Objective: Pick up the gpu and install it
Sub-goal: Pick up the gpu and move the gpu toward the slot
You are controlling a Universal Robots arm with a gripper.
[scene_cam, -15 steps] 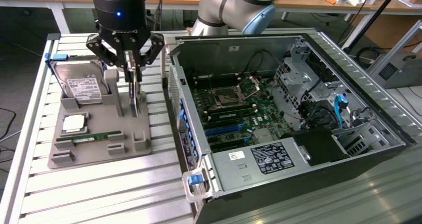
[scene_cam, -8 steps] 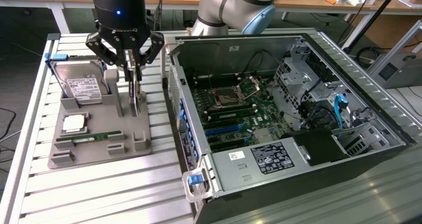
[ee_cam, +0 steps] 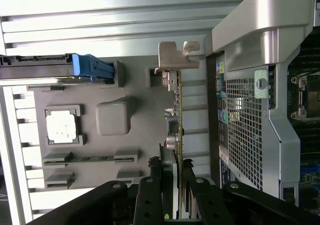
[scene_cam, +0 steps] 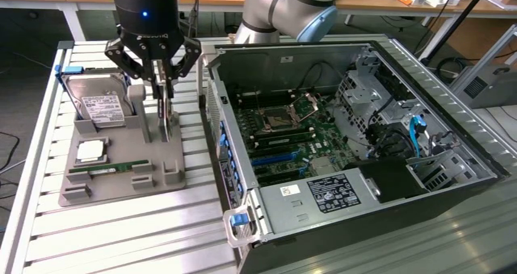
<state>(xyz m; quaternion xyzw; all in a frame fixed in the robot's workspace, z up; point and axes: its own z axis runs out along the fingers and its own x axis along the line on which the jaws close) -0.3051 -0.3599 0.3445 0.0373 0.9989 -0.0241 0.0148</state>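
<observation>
The gpu (scene_cam: 166, 114) stands on edge in a slot of the grey holder tray (scene_cam: 121, 186), at the exterior view's left of the open computer case (scene_cam: 339, 135). It is a thin dark card (ee_cam: 178, 110) with a silvery bracket (ee_cam: 176, 55) at one end. My gripper (scene_cam: 162, 88) hangs straight above it, its two fingers reaching down over the card's upper edge. In the wrist view the black fingers (ee_cam: 152, 185) press in on both sides of the card. The card's lower edge still rests in the holder.
On the tray lie a hard drive (scene_cam: 101, 104) with a blue clip, a square processor (scene_cam: 91, 151) and a green memory stick (scene_cam: 109, 167). The case's perforated rear wall (ee_cam: 245, 125) stands close beside the card. The motherboard (scene_cam: 283, 129) lies exposed inside.
</observation>
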